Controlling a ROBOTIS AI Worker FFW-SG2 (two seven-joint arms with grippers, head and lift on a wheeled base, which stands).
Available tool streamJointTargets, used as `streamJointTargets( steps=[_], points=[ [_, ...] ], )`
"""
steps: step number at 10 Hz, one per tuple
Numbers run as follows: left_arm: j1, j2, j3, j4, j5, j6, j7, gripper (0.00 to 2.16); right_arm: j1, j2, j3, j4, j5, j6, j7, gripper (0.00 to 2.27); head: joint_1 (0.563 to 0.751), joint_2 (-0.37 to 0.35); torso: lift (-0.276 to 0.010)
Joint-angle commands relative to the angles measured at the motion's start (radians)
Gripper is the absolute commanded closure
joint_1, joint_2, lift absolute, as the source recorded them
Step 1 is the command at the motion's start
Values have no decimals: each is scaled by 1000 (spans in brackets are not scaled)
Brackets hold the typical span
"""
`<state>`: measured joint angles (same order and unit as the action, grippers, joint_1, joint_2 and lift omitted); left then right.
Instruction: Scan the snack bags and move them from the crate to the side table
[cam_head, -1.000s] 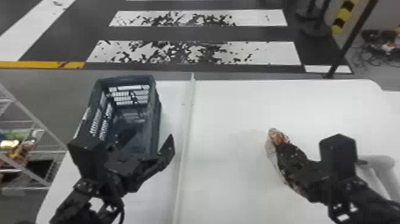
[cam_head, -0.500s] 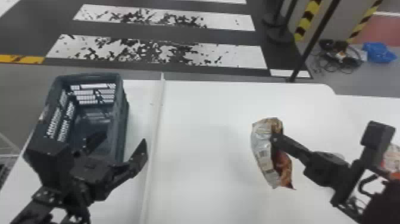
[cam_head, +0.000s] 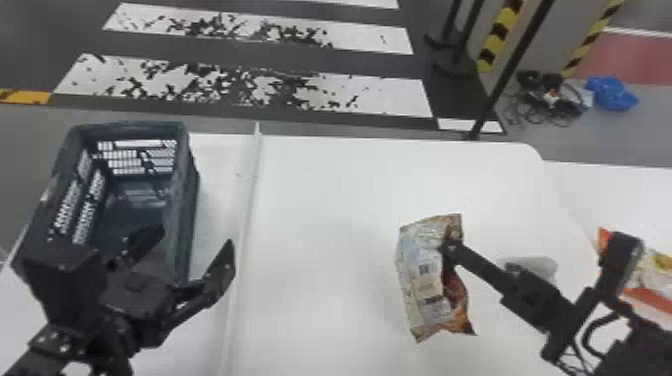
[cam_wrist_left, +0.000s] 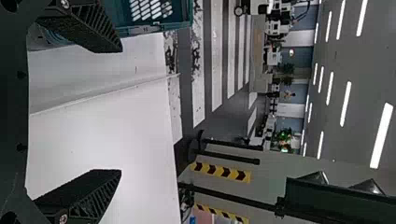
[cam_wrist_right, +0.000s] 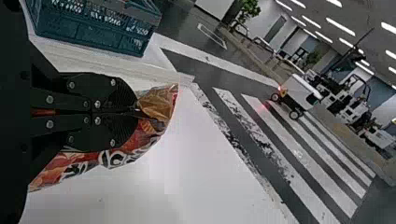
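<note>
In the head view my right gripper (cam_head: 450, 250) is shut on a snack bag (cam_head: 425, 285), held over the white table with a printed label side showing. The right wrist view has the same gripper (cam_wrist_right: 136, 109) pinching the upper part of the red and brown snack bag (cam_wrist_right: 135, 144). My left gripper (cam_head: 192, 235) stands open by the near right part of the crate (cam_head: 192, 215); in the left wrist view that gripper (cam_wrist_left: 120, 111) has nothing between its spread fingers. The crate's visible floor shows no bags.
A thin raised strip (cam_head: 250, 200) runs along the white table (cam_head: 325, 200) between crate and held bag. At the right, behind the right arm, lies another colourful bag (cam_head: 655, 300) on the adjoining white surface. A black post (cam_head: 510, 75) rises behind the table.
The head view has swung to the right, bringing the bag at the right into sight. My right gripper has turned the held bag, so its label side now shows.
</note>
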<state>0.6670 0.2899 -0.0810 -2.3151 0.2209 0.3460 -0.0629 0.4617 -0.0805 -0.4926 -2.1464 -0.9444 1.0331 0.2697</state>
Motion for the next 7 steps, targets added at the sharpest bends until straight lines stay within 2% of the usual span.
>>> streamJointTargets(
  steps=[1, 2, 3, 4, 5, 7],
  points=[
    [2, 5, -2, -1, 0, 3, 0, 70, -32, 10, 9, 89, 38, -12, -7, 2246, 695, -128, -87],
    [2, 6, -3, 0, 0, 6, 0, 70, -55, 8, 11, 125, 72, -15, -20, 2246, 695, -138, -87],
    [2, 5, -3, 0, 0, 34, 0, 70, -77, 8, 11, 141, 125, -21, -29, 1754, 695, -151, -87],
    [0, 0, -3, 0, 0, 34, 0, 70, -83, 2, 11, 151, 165, -80, -40, 576, 695, -159, -87],
    [-3, -2, -3, 0, 0, 31, 2, 70, -83, -2, 5, 151, 197, -113, -40, 66, 695, -178, -87],
    [-17, -3, -22, -1, 0, 31, 5, 70, -74, -22, -24, 143, 228, -153, -35, 43, 695, -229, -87]
  ],
)
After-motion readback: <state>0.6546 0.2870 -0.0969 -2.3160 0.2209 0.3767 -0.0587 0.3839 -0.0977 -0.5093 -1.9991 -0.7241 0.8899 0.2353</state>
